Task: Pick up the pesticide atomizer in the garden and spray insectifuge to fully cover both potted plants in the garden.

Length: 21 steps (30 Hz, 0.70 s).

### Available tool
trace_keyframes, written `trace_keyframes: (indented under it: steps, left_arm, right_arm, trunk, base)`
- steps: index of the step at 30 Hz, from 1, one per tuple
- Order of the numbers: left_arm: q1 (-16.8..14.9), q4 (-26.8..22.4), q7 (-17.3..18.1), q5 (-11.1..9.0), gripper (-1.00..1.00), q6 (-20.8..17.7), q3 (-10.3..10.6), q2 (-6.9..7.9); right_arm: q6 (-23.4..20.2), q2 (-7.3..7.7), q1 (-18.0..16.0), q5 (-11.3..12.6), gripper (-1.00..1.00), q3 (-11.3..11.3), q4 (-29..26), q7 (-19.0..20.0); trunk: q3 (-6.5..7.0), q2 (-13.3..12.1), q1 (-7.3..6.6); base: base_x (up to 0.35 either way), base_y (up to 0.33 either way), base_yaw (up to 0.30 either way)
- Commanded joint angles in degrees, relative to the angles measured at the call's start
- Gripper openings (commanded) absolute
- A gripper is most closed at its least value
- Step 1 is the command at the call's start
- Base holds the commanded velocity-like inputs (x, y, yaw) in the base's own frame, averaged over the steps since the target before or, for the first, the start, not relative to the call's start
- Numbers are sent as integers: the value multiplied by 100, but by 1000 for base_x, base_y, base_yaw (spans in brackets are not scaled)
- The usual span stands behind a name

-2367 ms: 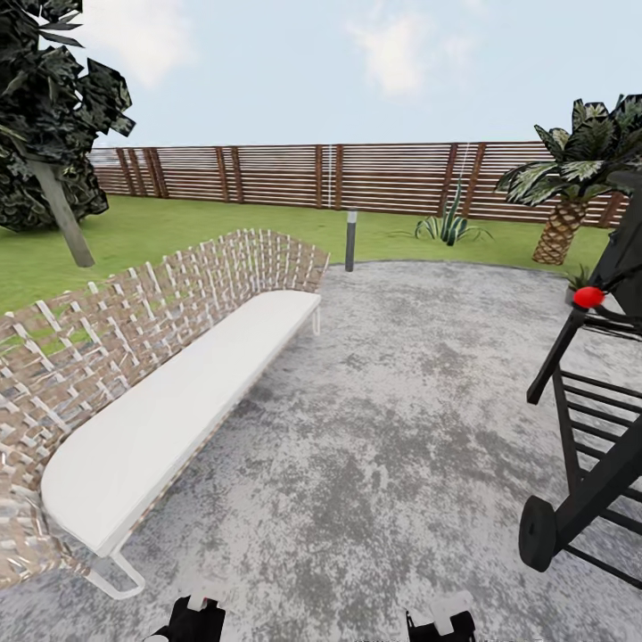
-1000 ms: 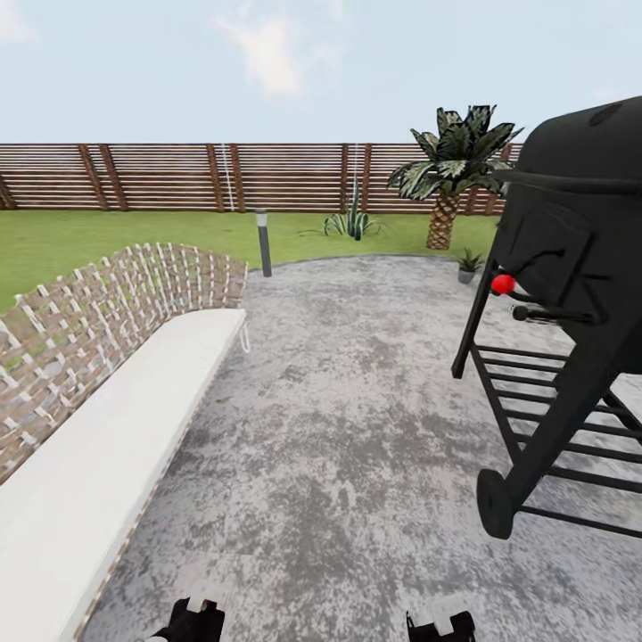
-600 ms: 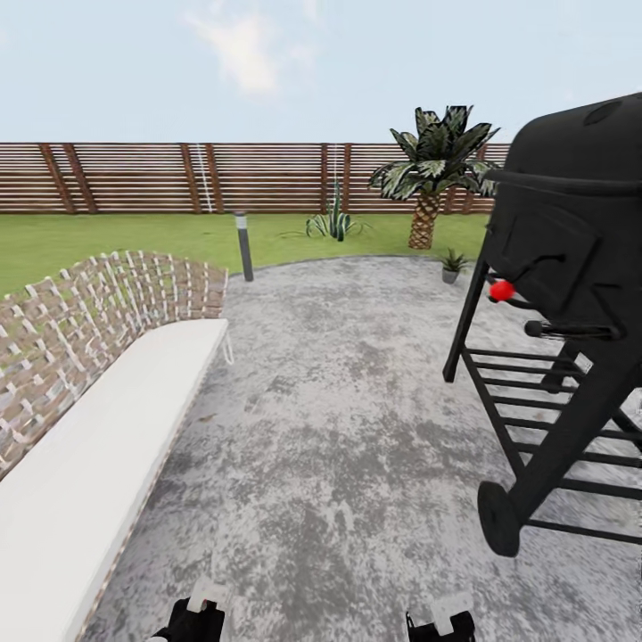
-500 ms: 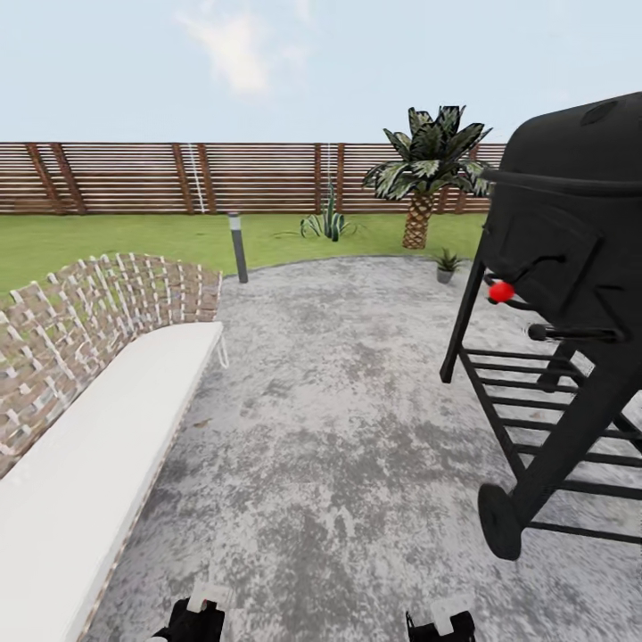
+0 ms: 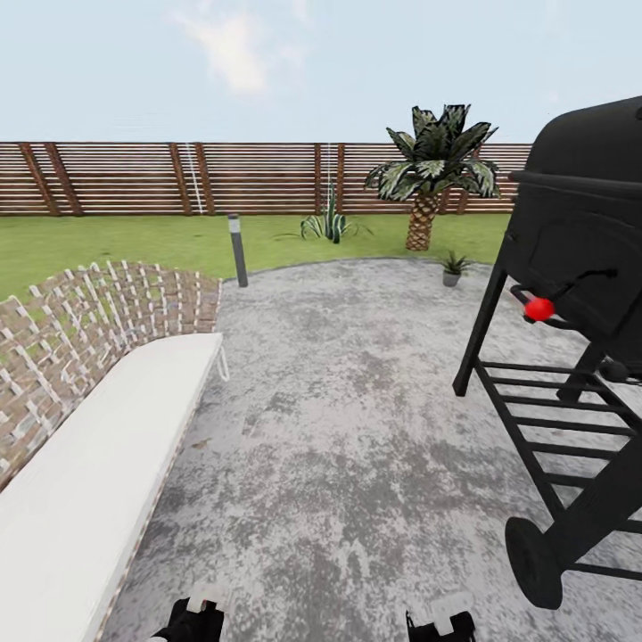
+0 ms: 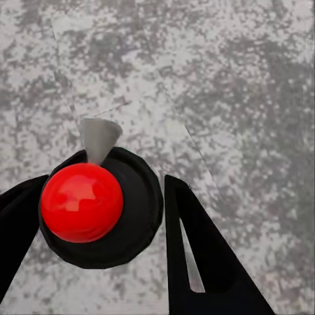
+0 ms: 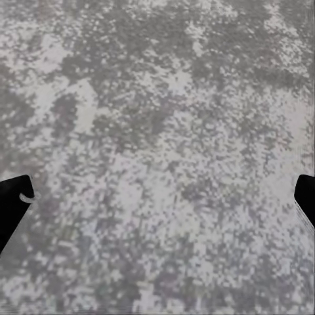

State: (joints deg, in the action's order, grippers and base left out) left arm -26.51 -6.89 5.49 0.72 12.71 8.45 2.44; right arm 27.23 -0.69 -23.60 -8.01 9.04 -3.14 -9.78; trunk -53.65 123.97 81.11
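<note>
One potted plant (image 5: pixel 452 267), small and in a grey pot, stands at the far edge of the grey patio (image 5: pixel 357 428), in front of the palm (image 5: pixel 432 169). The pesticide atomizer is in the left wrist view. My two grippers hang low at the bottom of the head view, the left gripper (image 5: pixel 201 613) and the right gripper (image 5: pixel 443 617), both far from the plant. In the left wrist view the left gripper (image 6: pixel 105 187) has its dark fingers (image 6: pixel 197 256) around the atomizer, a red ball on a black disc (image 6: pixel 82 202). The right gripper (image 7: pixel 157 197) is open wide above bare paving.
A woven bench with a white cushion (image 5: pixel 98 464) runs along the left. A black wheeled grill (image 5: pixel 580 339) with a red knob stands close on the right. A short lamp post (image 5: pixel 237 250), a spiky plant (image 5: pixel 330 223), lawn and a slatted fence (image 5: pixel 178 178) lie beyond.
The whole view has shifted as the camera moved: it swung right from the bench to the grill, which now sits further left and lower. Both arms stay as they were.
</note>
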Motion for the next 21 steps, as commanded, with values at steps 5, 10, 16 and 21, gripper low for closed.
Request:
trace_keyframes:
  steps: [5, 10, 16, 21]
  left_arm:
    - [-3, 4, 5, 7, -100, 21, 23, 2]
    - [-3, 4, 5, 7, -100, 21, 23, 2]
    - [-3, 4, 5, 7, -100, 21, 25, 2]
    - [-3, 6, 5, 7, -100, 21, 22, 2]
  right_arm:
    - [2, -1, -4, -60, 100, 19, 6, -65]
    - [2, -1, -4, -60, 100, 19, 6, -61]
    - [2, -1, -4, -60, 100, 19, 7, -61]
    - [2, -1, -4, -60, 100, 19, 6, -59]
  trunk:
    - [-5, 2, 2]
    - [-5, 2, 2]
    - [-5, 2, 2]
    - [-5, 2, 2]
  base:
    - [331, 3, 0]
    - [333, 0, 0]
    - [333, 0, 0]
    - [334, 0, 0]
